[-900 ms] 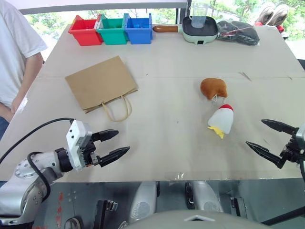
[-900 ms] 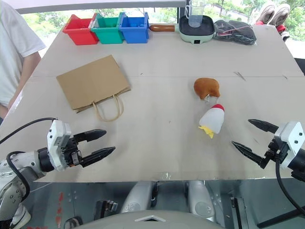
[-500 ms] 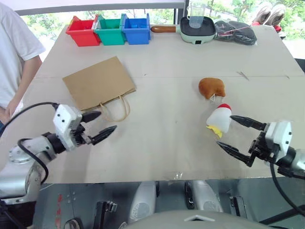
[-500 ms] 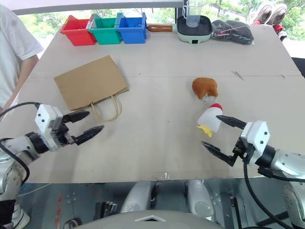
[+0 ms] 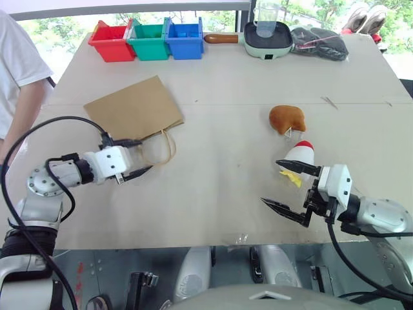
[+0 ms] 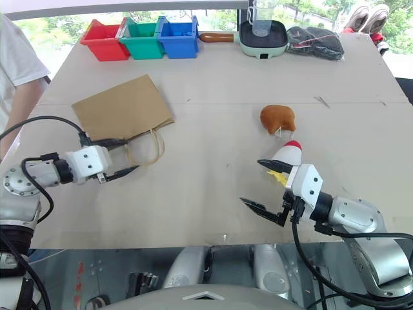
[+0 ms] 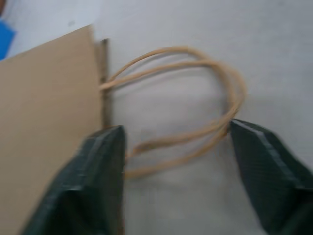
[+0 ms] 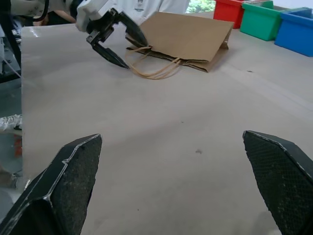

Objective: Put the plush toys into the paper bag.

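Left wrist view: left gripper (image 7: 171, 161), fingers apart, straddles limp cord handles (image 7: 195, 93); paper bag (image 5: 134, 111) looks light, creasable.

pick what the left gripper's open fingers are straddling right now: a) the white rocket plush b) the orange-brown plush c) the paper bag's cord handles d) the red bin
c: in the left wrist view the left gripper has its fingers apart on either side of the cord handles of the paper bag, which lies flat on the table.

Silver-grey arms with black cables, white wrist blocks, each tool (image 5: 298, 192) with two tapering black fingers
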Robot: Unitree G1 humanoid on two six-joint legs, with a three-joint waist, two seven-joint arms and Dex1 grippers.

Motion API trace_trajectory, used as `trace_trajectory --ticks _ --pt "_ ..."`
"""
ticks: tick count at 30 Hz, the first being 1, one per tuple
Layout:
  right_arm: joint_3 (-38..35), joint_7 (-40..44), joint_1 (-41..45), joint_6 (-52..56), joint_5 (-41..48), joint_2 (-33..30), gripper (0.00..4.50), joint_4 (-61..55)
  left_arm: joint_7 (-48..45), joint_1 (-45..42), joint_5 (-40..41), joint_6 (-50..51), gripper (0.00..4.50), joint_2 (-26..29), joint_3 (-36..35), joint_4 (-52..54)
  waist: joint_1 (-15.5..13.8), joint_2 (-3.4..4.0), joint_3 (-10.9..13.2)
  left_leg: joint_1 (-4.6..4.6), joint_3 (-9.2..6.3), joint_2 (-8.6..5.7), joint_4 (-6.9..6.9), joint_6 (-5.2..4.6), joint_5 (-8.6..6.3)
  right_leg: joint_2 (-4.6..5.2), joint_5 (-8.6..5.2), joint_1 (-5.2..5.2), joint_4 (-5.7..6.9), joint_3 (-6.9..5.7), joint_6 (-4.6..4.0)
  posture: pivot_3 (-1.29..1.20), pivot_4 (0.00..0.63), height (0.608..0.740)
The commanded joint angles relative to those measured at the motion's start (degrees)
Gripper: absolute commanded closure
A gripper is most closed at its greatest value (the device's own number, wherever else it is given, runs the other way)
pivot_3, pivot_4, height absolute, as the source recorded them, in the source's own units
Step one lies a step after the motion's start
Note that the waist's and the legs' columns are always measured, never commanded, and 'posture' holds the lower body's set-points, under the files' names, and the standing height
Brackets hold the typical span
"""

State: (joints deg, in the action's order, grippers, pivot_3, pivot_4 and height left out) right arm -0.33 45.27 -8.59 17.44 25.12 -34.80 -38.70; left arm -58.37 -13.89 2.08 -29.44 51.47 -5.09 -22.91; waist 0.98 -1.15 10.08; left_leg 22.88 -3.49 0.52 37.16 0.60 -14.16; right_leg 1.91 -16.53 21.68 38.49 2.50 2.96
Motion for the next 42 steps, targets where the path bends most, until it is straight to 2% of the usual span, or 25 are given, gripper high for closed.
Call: trace_trajectory --ticks 1,2,3,4,5,7,8,9,12,13,16,21,24,28,30,37,42 --pt "0.58 -1.74 -0.02 -0.88 -0.87 0.62 0.00 -2.20 -1.82 -1.76 5.46 1.76 2.68 -1.49 -0.55 0.69 -0.02 0.00 0.00 0.00 0.01 0.00 0.00 0.00 0.00 -0.01 0.00 0.00 0.03 -0.03 0.00 0.00 0.150 0.740" --pt "0.85 -2.05 0.15 -0.89 -1.17 0.74 0.00 -2.20 -2.06 -2.15 7.27 4.02 2.96 -2.16 -1.05 1.01 -0.04 0.01 0.00 -0.02 0.03 0.00 0.01 0.00 0.00 -0.01 0.00 0.00 0.07 -0.04 0.00 0.00 0.150 0.740" --pt "1.03 -2.67 0.72 -0.08 -0.58 1.18 0.00 -2.14 -2.72 -2.48 10.66 9.21 3.60 -3.00 -1.82 2.17 -0.04 0.00 0.00 -0.04 0.02 0.00 0.04 0.00 0.00 -0.01 0.00 0.00 0.15 -0.04 0.00 0.00 0.150 0.740" --pt "1.11 -3.65 1.80 1.34 0.04 1.68 0.53 -1.56 -3.18 -2.61 17.09 17.88 3.98 -4.23 -3.17 5.05 0.04 0.00 0.00 -0.04 0.01 0.01 0.14 0.00 0.00 -0.02 -0.01 0.00 0.28 -0.06 0.00 0.00 0.150 0.740" --pt "1.24 -4.53 2.82 2.17 0.10 2.16 0.81 -0.94 -3.37 -2.70 23.55 25.73 4.47 -5.19 -4.52 8.30 0.12 0.00 0.01 -0.05 0.00 0.01 0.17 0.00 0.00 -0.03 -0.01 0.00 0.33 -0.06 0.00 0.00 0.150 0.740" --pt "2.37 -4.73 4.54 3.37 0.41 2.67 1.83 -0.56 -3.98 -1.55 33.93 40.21 4.50 -5.29 -6.09 15.63 0.23 -0.07 0.03 -0.06 -0.10 0.03 0.26 0.00 0.00 -0.03 -0.01 -0.02 0.43 -0.04 0.00 0.00 0.150 0.740" --pt "3.02 -5.30 5.57 3.87 0.31 3.27 2.40 -0.24 -4.13 -0.89 36.34 43.78 4.50 -5.17 -6.52 18.37 0.24 -0.07 0.03 -0.07 -0.18 0.05 0.28 0.00 0.01 -0.03 0.00 -0.02 0.43 -0.05 0.00 0.00 0.150 0.740" --pt "4.24 -5.77 7.05 4.31 -0.09 4.09 2.71 0.49 -3.74 -0.31 39.19 48.06 4.50 -5.12 -6.82 21.21 0.31 -0.08 0.03 -0.10 -0.21 0.05 0.28 0.00 0.01 -0.02 -0.01 -0.03 0.43 -0.04 0.00 0.00 0.150 0.740" --pt "10.23 -6.75 13.14 4.55 -4.31 6.95 4.19 5.37 -0.88 0.37 44.75 57.16 4.50 -6.33 -6.79 28.69 0.83 -0.06 0.03 -0.14 -0.21 0.05 0.27 0.01 0.01 -0.02 -0.01 -0.04 0.43 0.00 0.00 0.00 0.150 0.740" --pt "12.29 -6.96 15.74 5.31 -5.19 8.36 4.45 7.44 0.36 0.33 46.25 59.31 4.50 -7.17 -6.53 31.03 1.01 -0.05 0.04 -0.14 -0.22 0.05 0.27 0.01 0.01 -0.03 -0.01 -0.04 0.44 -0.01 0.00 0.00 0.150 0.740" --pt "17.29 -7.57 23.10 5.73 -8.34 12.76 4.45 14.59 4.89 -0.44 50.65 64.97 4.50 -10.18 -6.53 36.00 1.15 -0.06 0.04 -0.13 -0.26 0.03 0.27 0.02 0.01 -0.05 0.00 -0.03 0.44 -0.01 -0.01 0.00 0.150 0.740" --pt "26.12 -7.16 37.73 0.86 -16.54 23.92 4.45 37.32 13.36 -1.14 59.05 71.61 4.50 -16.76 -6.10 44.66 1.45 -0.06 0.03 -0.16 -0.26 0.02 0.26 0.05 0.03 -0.08 0.01 0.01 0.50 0.01 -0.02 0.00 0.150 0.740" --pt "29.13 -5.20 40.49 -2.45 -19.61 26.75 4.45 46.61 15.16 -1.05 61.14 72.34 4.50 -18.56 -6.07 47.61 0.99 -0.06 0.03 -0.15 -0.37 0.02 0.23 0.12 0.07 -0.10 0.01 0.01 0.46 -0.08 -0.02 0.00 0.150 0.740" --pt "28.76 -4.68 43.05 -7.17 -20.51 31.30 4.45 56.56 17.63 -1.64 64.10 73.02 4.50 -20.31 -6.20 49.56 1.19 -0.06 0.04 -0.07 -0.28 -0.12 0.23 0.12 0.07 0.05 0.00 0.01 0.36 0.01 -0.02 0.00 0.150 0.740" --pt "28.87 -4.04 43.09 -9.44 -21.70 32.12 4.45 61.50 20.62 -3.22 67.52 73.00 4.50 -20.55 -9.70 47.74 1.40 -0.06 0.04 -0.14 -0.27 -0.13 0.24 0.11 0.07 0.03 0.01 0.01 0.43 0.03 -0.01 0.00 0.150 0.740" --pt "27.50 -3.40 39.23 -10.08 -22.09 32.31 4.45 62.23 31.54 -8.46 82.41 74.47 4.50 -18.87 -19.21 42.34 1.33 -0.08 -0.01 -0.22 -0.49 -0.10 0.24 0.16 0.09 -0.08 0.01 -0.03 0.55 -0.10 -0.03 0.00 0.150 0.740" --pt "26.60 -3.73 38.46 -10.57 -23.10 31.82 4.45 60.57 31.20 -6.84 83.76 76.01 4.50 -16.82 -19.29 43.33 1.29 -0.08 -0.02 -0.21 -0.50 -0.17 0.23 0.16 0.09 0.00 0.01 -0.06 0.48 -0.09 -0.03 0.00 0.150 0.740"
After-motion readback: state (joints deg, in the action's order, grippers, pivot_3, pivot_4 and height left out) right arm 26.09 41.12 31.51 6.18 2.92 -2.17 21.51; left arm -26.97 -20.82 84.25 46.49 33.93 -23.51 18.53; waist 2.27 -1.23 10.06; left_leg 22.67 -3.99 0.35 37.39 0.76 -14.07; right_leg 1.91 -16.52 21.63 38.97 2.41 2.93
